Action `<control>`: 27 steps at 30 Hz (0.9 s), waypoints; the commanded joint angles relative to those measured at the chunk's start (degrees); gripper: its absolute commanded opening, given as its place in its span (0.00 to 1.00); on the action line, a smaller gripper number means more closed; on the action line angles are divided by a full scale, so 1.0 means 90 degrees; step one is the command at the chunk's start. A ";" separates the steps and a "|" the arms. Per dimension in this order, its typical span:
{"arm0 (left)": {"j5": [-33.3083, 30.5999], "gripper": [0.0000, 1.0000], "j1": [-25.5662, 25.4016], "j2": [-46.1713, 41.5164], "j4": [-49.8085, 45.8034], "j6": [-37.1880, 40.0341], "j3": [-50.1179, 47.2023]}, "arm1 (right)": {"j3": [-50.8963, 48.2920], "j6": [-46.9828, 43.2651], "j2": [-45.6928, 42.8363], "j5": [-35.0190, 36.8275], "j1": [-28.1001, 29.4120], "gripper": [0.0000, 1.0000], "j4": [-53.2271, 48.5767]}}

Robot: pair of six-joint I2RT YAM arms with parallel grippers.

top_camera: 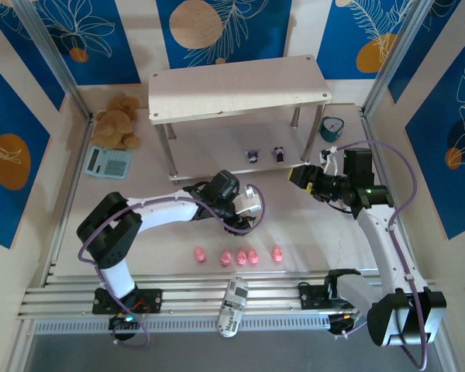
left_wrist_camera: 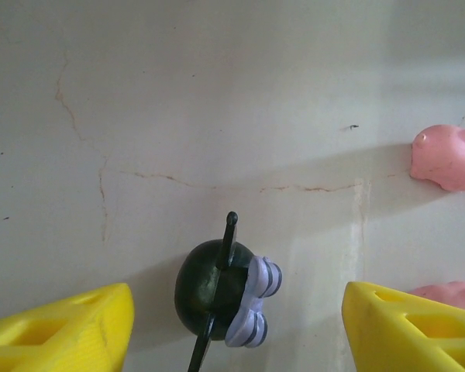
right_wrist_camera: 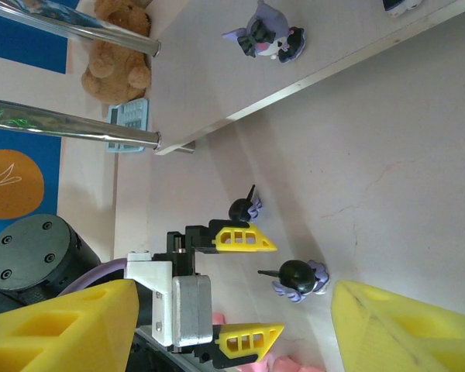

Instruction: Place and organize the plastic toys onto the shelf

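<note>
A dark purple-and-white figurine (left_wrist_camera: 221, 288) lies on the table between the yellow fingers (left_wrist_camera: 70, 329) of my left gripper (left_wrist_camera: 236, 333), which is open and not touching it. In the right wrist view that left gripper (right_wrist_camera: 275, 287) hovers with the same figurine (right_wrist_camera: 298, 277) at its tips, and a second figurine (right_wrist_camera: 244, 208) lies just past its upper finger. Two more figurines (top_camera: 253, 156) (top_camera: 279, 153) stand on the lower board of the shelf (top_camera: 217, 93). Several pink pigs (top_camera: 226, 256) lie in a row near the front. My right gripper (top_camera: 298, 177) is open and holds nothing, right of the shelf's front.
A brown teddy bear (top_camera: 118, 120) and a teal calculator (top_camera: 108, 161) sit left of the shelf. A small teal clock (top_camera: 332, 128) stands at its right end. A white bottle (top_camera: 234, 306) lies on the front rails. Two pigs (left_wrist_camera: 448, 157) (left_wrist_camera: 453, 291) lie right of the left gripper.
</note>
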 commanded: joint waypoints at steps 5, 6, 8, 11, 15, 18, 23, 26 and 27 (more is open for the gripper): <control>0.0353 0.70 -0.0070 0.0303 -0.0344 0.0218 0.0274 | 0.0120 0.0038 0.0060 -0.0054 0.0027 0.68 -0.0058; 0.0339 0.69 -0.0072 0.0323 -0.0346 0.0215 0.0266 | 0.0110 0.0037 0.0067 -0.0059 0.0026 0.67 -0.0049; 0.0373 0.69 -0.0070 0.0342 -0.0368 0.0224 0.0281 | 0.0110 0.0037 0.0082 -0.0066 0.0027 0.67 -0.0043; 0.0384 0.67 -0.0065 0.0383 -0.0368 0.0226 0.0321 | 0.0109 0.0050 0.0113 -0.0063 0.0025 0.67 -0.0019; 0.0408 0.66 -0.0065 0.0515 -0.0440 0.0259 0.0433 | 0.0094 0.0046 0.0140 -0.0081 0.0026 0.67 0.0001; 0.0411 0.63 -0.0065 0.0623 -0.0510 0.0280 0.0522 | 0.0081 0.0052 0.0141 -0.0063 0.0031 0.67 0.0001; 0.0450 0.57 -0.0064 0.0824 -0.0711 0.0321 0.0707 | 0.0071 0.0033 0.0165 -0.0053 0.0027 0.67 0.0000; 0.0483 0.54 -0.0064 0.0908 -0.0795 0.0355 0.0767 | 0.0061 0.0028 0.0182 -0.0058 0.0026 0.67 0.0011; 0.0482 0.51 -0.0067 0.0919 -0.0810 0.0363 0.0773 | 0.0059 0.0028 0.0190 -0.0053 0.0026 0.67 0.0015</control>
